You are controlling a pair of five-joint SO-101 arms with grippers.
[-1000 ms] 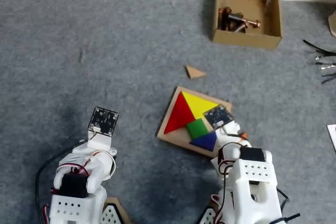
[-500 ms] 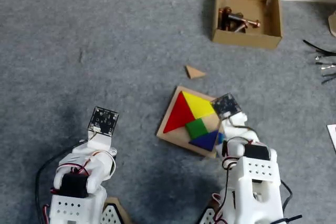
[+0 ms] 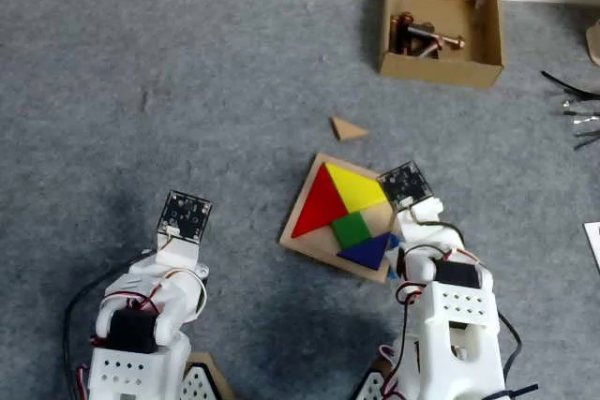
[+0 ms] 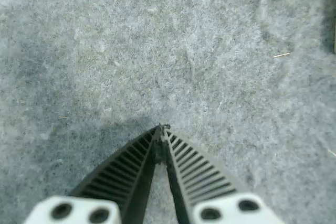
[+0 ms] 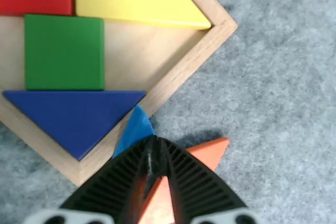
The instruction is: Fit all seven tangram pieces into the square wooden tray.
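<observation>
Cardboard box (image 3: 441, 70) of metal parts (image 3: 422, 35), cables (image 3: 574, 105), tan triangle (image 3: 349, 128) beyond tray (image 3: 314, 242)

The left arm (image 3: 141, 325) is seen at seven o'clock, aimed toward twelve, with the left gripper (image 4: 161, 129) pressed closed. The right arm (image 3: 448, 320) is set at five o'clock, angled toward eleven, the right gripper (image 5: 153, 148) likewise closed.

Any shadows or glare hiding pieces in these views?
High view: even light, no glare on the tray, soft shadows on the carpet. Left wrist view: dark patch on carpet at the left gripper. Right wrist view: shadow of the right gripper beside the orange piece, hiding nothing.
</observation>
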